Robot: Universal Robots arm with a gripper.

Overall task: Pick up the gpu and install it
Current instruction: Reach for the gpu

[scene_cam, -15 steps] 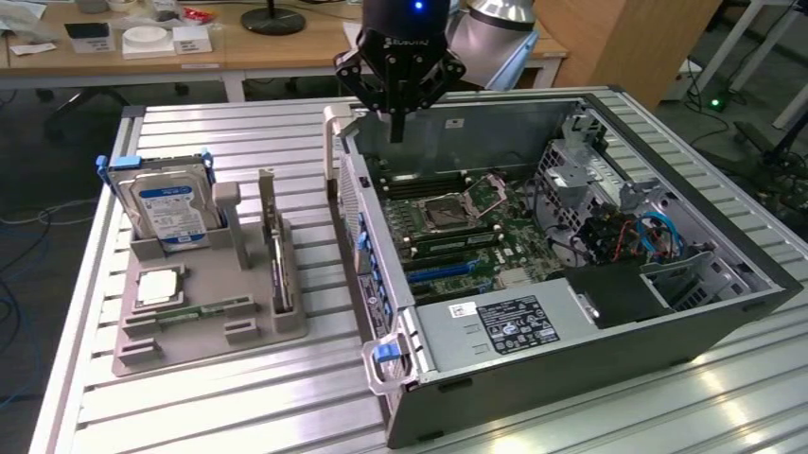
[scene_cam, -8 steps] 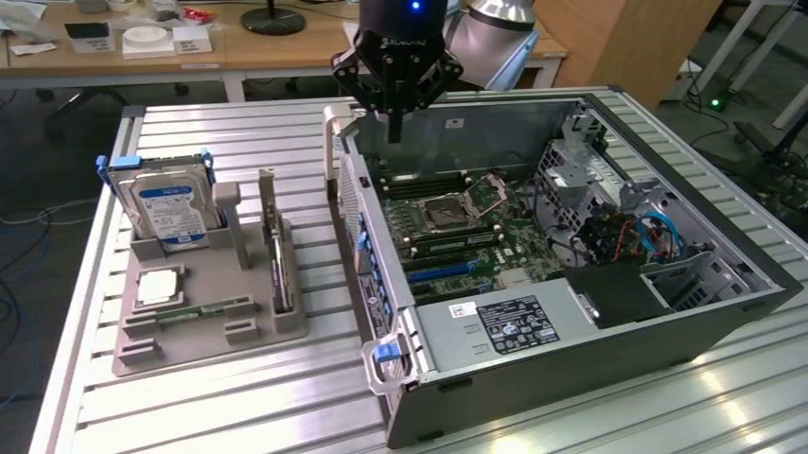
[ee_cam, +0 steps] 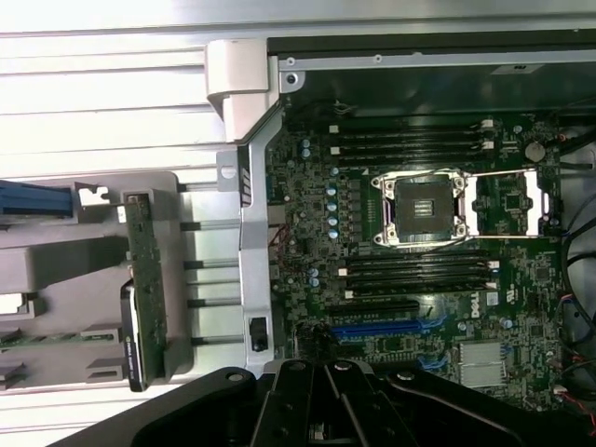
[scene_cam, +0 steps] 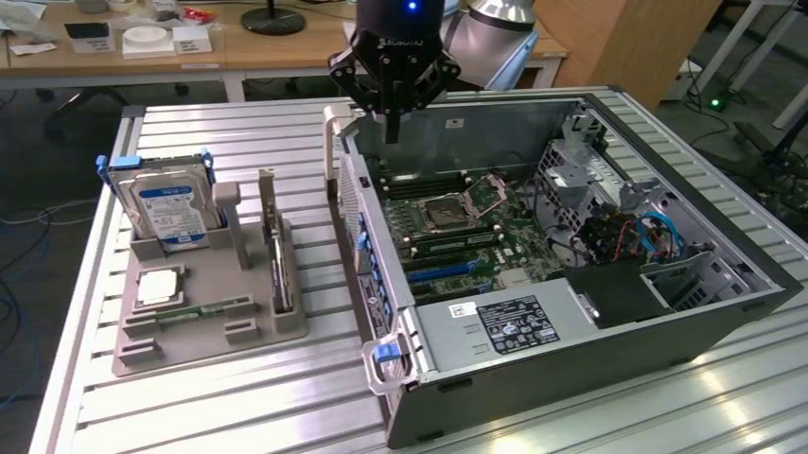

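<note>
The gripper (scene_cam: 392, 132) hangs above the far corner of the open computer case (scene_cam: 593, 369), on the exterior view's left, with its jaws pressed together and nothing between them. The wrist view shows the dark fingers (ee_cam: 296, 405) closed over the edge of the motherboard (ee_cam: 372, 307), touching no component. Below them in the exterior view lies the motherboard (scene_cam: 455, 227), with the open processor socket (scene_cam: 474, 199) at about four o'clock from the gripper. The gpu (scene_cam: 279, 260) has not been picked up. It stands on its long edge in a slot of the grey holder tray (scene_cam: 189, 345), outside the case and at about seven o'clock from the gripper, with its pale bracket strip (scene_cam: 268, 199) upright at the far end. In the wrist view the gpu (ee_cam: 146, 279) appears as a narrow green card just beside the case wall. On the same tray, at nine o'clock from the gpu, a hard drive (scene_cam: 170, 203) stands upright in its blue carrier, and a memory stick (scene_cam: 202, 310) stands on its long edge near the tray's front. Tray and case rest on a slatted metal table (scene_cam: 227, 407).
</note>
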